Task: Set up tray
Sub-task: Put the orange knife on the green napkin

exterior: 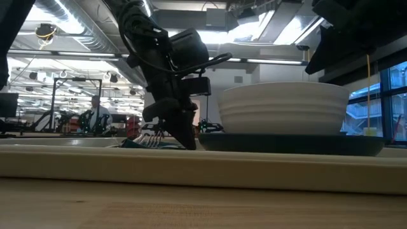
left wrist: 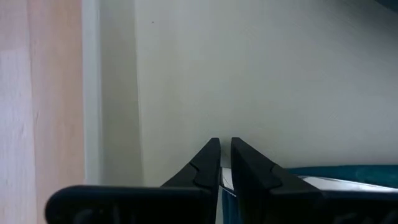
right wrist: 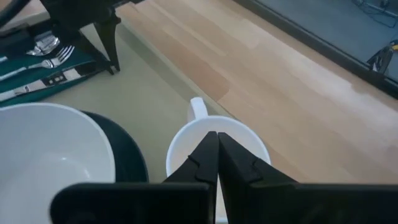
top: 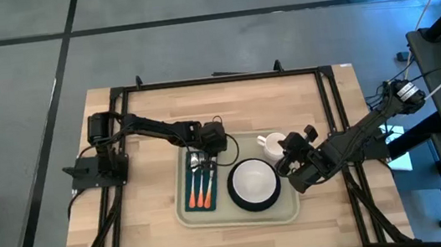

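- Two grippers clenched: right gripper (right wrist: 217,140) pinches nothing above the white cup (right wrist: 214,146); left gripper (top: 210,138) grasps nothing visible.
- Cup stands level on the tray (top: 286,210), clear of the bowl (top: 253,180).

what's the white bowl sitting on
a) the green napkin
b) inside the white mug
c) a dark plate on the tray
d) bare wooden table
c: the white bowl rests on a dark plate inside the tray, with the green napkin and cutlery beside it and the white mug standing apart.
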`<control>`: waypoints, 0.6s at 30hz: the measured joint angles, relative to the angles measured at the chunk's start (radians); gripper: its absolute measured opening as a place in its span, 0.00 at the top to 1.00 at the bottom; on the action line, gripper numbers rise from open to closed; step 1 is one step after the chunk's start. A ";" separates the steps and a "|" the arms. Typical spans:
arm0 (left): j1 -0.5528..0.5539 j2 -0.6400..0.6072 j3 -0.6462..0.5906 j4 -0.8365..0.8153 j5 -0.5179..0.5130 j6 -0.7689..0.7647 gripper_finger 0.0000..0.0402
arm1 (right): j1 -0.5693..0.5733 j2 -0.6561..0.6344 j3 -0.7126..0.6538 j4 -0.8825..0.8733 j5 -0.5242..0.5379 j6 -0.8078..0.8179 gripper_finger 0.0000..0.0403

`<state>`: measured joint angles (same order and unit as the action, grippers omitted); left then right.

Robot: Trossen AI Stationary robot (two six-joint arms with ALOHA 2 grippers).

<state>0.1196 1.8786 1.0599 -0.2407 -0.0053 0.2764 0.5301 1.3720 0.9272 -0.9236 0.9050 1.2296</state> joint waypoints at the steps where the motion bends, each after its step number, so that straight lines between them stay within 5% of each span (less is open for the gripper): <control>1: 0.000 0.000 0.000 -0.001 0.000 0.000 0.92 | 0.000 0.000 0.000 0.000 -0.007 0.000 0.97; 18: -0.002 -0.009 0.002 -0.061 -0.059 -0.031 0.92 | 0.000 0.000 0.000 -0.001 -0.017 -0.004 0.97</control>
<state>0.1177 1.8694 1.0614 -0.3017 -0.0640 0.2459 0.5304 1.3720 0.9272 -0.9241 0.8875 1.2257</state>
